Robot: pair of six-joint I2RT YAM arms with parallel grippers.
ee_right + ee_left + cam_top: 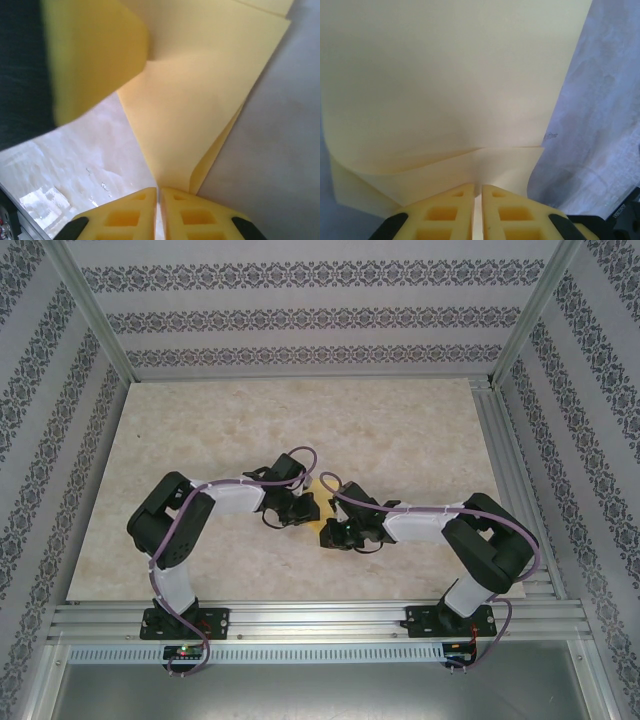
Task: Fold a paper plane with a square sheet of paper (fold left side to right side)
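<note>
Pale marbled table (400, 430), yellow paper (321, 504) at centre

**A:** What can't you make out from your seat?

**B:** From above, the thin yellow-orange sheet of paper (320, 506) near the middle of the beige marbled tabletop (400, 430) is mostly covered by the left gripper (303, 508) and right gripper (338, 532). I get only a sliver, too small to read its folds or outline.

**A:** And the wrist cameras?

**B:** On the left wrist, the sheet runs off the top and left edges, and the pale yellow ribbed fingers (445, 215) are cut by the bottom edge. On the right wrist, a blurred yellow block (95, 55) with a dark shape (20, 75) behind it hides part of the sheet. I can't tell what either is.
</note>
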